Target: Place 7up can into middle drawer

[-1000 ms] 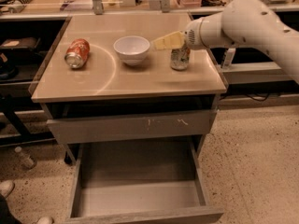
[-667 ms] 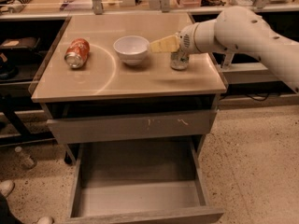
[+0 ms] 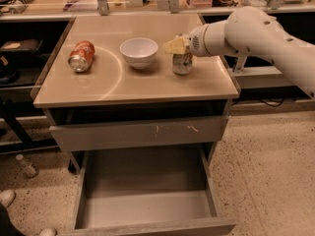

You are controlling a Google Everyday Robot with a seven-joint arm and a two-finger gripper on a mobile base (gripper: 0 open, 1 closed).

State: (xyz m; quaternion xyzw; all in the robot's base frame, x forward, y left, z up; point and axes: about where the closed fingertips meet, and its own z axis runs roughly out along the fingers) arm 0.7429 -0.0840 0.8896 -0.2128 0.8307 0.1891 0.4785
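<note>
The 7up can [image 3: 182, 64] stands upright on the tabletop, just right of a white bowl. My gripper [image 3: 176, 45] comes in from the right on the white arm and sits at the can's top, its yellowish tip overlapping the rim on the left side. The can rests on the table. The middle drawer [image 3: 147, 203] is pulled out wide open below the table, with a bare grey floor and nothing in it.
A white bowl [image 3: 139, 51] sits mid-table. An orange-red can [image 3: 81, 56] lies on its side at the left. A closed drawer front with pale scratch marks [image 3: 138, 132] is above the open drawer. Shelving and clutter stand behind; a bottle [image 3: 25, 165] lies on the floor at the left.
The arm has barely moved, and the gripper is now closing at the can's top. The can has moved slightly left; the bowl and drawer have not moved.
</note>
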